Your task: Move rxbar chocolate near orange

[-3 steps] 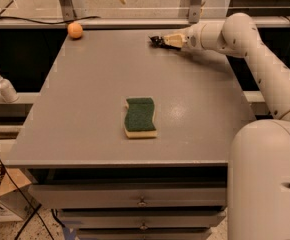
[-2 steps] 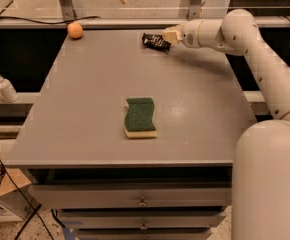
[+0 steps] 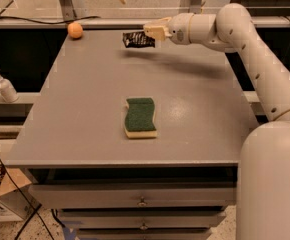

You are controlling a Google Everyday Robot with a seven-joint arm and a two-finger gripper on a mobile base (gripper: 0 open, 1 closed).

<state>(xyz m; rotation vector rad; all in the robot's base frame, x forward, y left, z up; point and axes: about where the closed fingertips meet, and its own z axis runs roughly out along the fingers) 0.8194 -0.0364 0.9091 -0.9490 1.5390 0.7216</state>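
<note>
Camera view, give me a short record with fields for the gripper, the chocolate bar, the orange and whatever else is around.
gripper: over the far part of the table, closed on the bar's right end
rxbar chocolate: held in the gripper, seemingly off the surface, with a shadow below it
orange: far left corner of the table, left of the bar, apart from it
sponge: green side up, lying flat near the table's middle
table: grey top, drawers below
pump bottle: on a ledge left of the table
</note>
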